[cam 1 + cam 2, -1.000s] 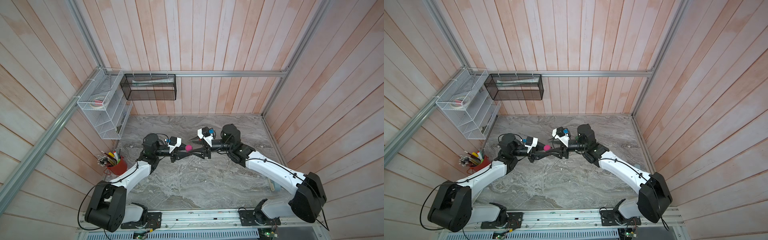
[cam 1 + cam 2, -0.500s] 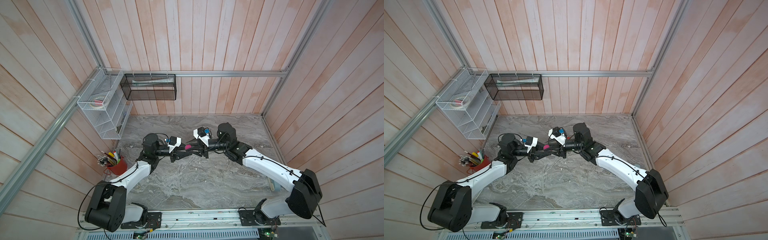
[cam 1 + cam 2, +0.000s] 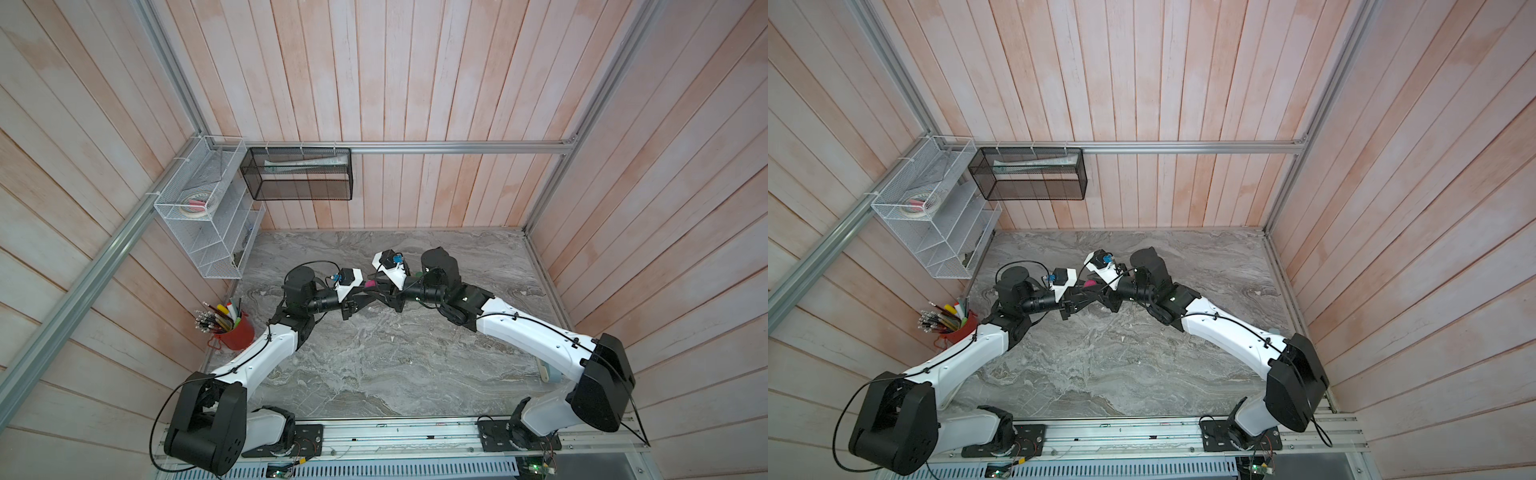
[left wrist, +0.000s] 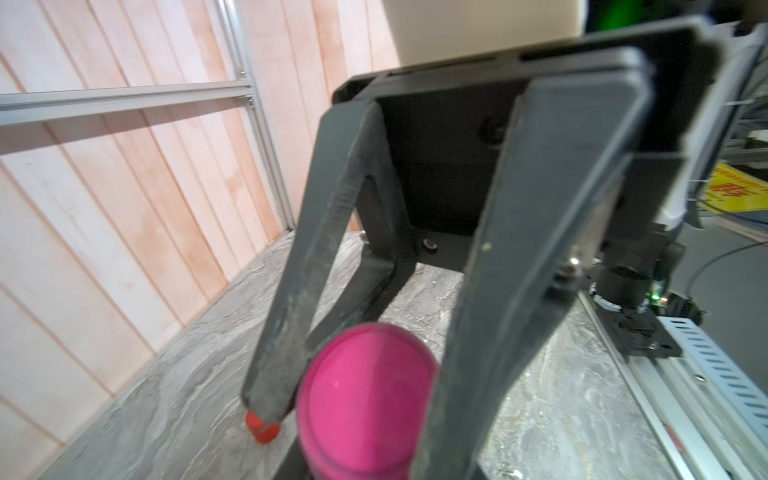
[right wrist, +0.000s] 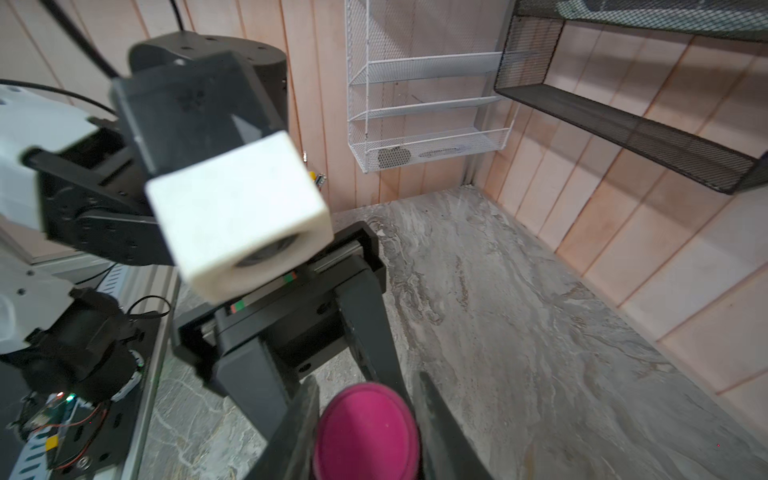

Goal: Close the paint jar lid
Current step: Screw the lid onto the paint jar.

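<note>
A small pink paint jar (image 3: 370,284) (image 3: 1090,284) hangs above the middle of the marble table (image 3: 374,365), between my two grippers, which meet head-on. My left gripper (image 3: 362,294) is shut on the jar from the left. In the left wrist view the jar (image 4: 365,399) shows its round pink top. My right gripper (image 5: 368,419) comes from the right, and its fingers (image 4: 291,332) press both sides of the pink lid (image 5: 365,436). Everything below the lid is hidden in the right wrist view.
A red cup of pens (image 3: 235,332) stands at the table's left edge. A white wire rack (image 3: 208,216) and a black mesh shelf (image 3: 299,174) hang on the walls. A small red object (image 4: 261,430) lies on the table under the grippers.
My right gripper has moved left onto the jar and drawn its jaws in around the lid. The left arm has moved and turned a little with the jar.
</note>
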### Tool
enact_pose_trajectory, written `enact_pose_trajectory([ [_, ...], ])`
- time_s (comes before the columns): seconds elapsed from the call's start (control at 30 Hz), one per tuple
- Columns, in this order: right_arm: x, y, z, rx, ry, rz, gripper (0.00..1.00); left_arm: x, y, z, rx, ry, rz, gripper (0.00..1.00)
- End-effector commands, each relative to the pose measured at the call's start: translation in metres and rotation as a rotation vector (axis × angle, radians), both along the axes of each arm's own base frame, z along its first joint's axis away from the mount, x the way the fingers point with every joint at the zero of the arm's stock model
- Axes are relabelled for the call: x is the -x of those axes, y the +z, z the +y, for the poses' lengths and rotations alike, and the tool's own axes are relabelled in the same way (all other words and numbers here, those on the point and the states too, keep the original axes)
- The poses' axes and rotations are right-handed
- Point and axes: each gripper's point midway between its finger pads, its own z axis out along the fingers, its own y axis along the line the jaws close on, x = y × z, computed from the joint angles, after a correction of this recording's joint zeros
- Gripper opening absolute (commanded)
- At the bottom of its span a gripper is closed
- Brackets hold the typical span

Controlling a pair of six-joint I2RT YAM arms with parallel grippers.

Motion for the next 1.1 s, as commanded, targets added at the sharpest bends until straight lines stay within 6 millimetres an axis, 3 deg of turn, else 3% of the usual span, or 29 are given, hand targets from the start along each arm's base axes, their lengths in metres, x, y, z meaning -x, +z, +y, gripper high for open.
enact_pose_trajectory([
  [0.0, -0.037, -0.043, -0.010, 0.116, -0.268, 0.067, 0.16, -0.004, 0.037, 0.004, 0.017, 0.099, -0.196, 0.29],
  [0.27, -0.054, -0.059, -0.020, 0.140, -0.457, 0.047, 0.14, -0.006, 0.044, 0.011, 0.023, 0.166, -0.245, 0.29],
  [0.6, -0.052, -0.045, -0.019, 0.072, -0.464, 0.049, 0.10, -0.008, 0.038, 0.009, 0.026, 0.160, -0.217, 0.32],
  [0.7, -0.052, -0.042, -0.017, 0.065, -0.460, 0.049, 0.10, -0.010, 0.037, 0.009, 0.032, 0.165, -0.202, 0.42],
  [0.8, -0.053, -0.036, -0.018, 0.048, -0.464, 0.043, 0.10, -0.012, 0.034, 0.009, 0.036, 0.171, -0.180, 0.61],
  [0.83, -0.054, -0.034, -0.020, 0.040, -0.470, 0.040, 0.10, -0.013, 0.031, 0.009, 0.034, 0.173, -0.171, 0.83],
  [0.87, -0.055, -0.032, -0.021, 0.034, -0.475, 0.038, 0.10, -0.014, 0.029, 0.008, 0.028, 0.172, -0.160, 1.00],
  [1.07, -0.077, -0.027, -0.051, -0.003, -0.552, 0.035, 0.10, -0.017, -0.004, 0.004, -0.061, 0.195, -0.065, 1.00],
])
